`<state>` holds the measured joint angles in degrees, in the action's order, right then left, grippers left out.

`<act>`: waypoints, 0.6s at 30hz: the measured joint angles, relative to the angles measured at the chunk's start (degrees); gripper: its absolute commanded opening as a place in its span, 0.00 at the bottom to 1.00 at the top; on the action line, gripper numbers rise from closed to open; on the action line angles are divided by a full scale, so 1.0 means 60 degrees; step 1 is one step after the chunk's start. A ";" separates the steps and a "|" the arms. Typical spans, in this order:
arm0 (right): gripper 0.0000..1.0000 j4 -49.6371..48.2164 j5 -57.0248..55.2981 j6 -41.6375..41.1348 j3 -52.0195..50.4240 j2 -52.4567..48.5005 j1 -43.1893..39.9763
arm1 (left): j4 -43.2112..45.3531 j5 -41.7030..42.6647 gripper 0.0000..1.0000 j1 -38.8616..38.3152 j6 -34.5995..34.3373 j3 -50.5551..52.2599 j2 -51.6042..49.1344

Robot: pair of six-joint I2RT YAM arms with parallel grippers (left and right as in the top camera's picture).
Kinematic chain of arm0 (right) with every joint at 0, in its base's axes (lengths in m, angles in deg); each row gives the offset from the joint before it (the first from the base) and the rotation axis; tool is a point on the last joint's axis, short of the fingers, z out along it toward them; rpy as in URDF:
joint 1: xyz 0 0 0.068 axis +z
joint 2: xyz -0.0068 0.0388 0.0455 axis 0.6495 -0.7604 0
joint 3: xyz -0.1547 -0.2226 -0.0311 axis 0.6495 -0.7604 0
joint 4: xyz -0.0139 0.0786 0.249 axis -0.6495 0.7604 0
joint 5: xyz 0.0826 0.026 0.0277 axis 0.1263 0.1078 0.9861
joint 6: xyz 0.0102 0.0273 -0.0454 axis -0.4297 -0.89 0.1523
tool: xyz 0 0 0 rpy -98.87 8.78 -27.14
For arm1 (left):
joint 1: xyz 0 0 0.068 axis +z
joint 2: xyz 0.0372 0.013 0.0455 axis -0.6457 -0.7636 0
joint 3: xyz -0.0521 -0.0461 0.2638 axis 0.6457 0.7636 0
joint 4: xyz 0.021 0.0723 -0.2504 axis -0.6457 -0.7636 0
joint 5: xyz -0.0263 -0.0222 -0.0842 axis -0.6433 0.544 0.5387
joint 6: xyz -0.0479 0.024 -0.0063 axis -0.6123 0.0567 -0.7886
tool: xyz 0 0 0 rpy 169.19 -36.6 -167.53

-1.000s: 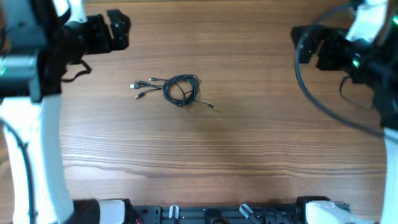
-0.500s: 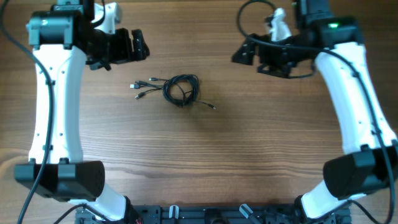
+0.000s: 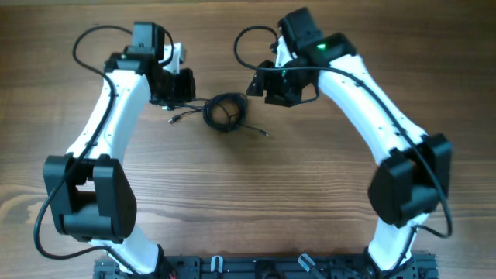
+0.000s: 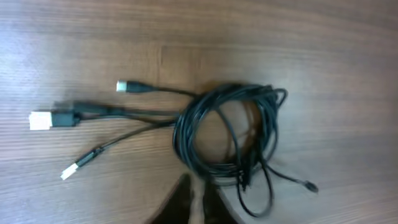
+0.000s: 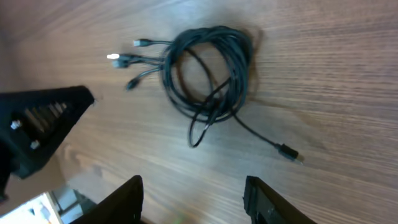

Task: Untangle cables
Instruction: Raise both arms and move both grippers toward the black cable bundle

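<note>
- As you look down from overhead, the cables (image 3: 225,112) lie in one loose coil on the wooden desk (image 3: 310,201), toward its far side and between the two arms.
- Three plug ends (image 4: 43,119) fan out of the coil's left side. The thickest has a pale tip, and the two thinner ones lie on either side of it.
- One thin tail (image 5: 261,138) runs off the coil to the right and nearer, ending in a small plug (image 5: 290,153) flat on the wood.
- Your left gripper (image 3: 180,87) hangs just far-left of the coil, over the plug ends. Its fingers show only as a dark blur in the wrist view, and they are nearly closed.
- Your right gripper (image 5: 193,186) sits just right of the coil with its jaws about half open, bare wood between them, apart from the cables.
</note>
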<state>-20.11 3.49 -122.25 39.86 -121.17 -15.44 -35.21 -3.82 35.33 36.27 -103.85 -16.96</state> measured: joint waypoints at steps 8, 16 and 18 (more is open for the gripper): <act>0.50 -0.0656 -0.0025 -0.0856 -0.0051 -0.1424 0.0645 | 0.1978 0.0229 0.40 -0.0168 -0.0277 0.1978 0.0000; 0.48 -0.1494 -0.0827 -0.1770 -0.0066 -0.1767 0.1410 | 0.3428 0.0262 0.37 -0.0178 -0.1668 0.2969 -0.0004; 0.48 -0.1486 -0.0951 -0.1854 -0.0066 -0.1927 0.1450 | 0.3559 0.0255 0.36 -0.0208 -0.1949 0.3064 -0.0004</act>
<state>-29.03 -2.22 -133.37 39.46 -132.73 -6.74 -13.86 -2.29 34.09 24.58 -85.47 -16.99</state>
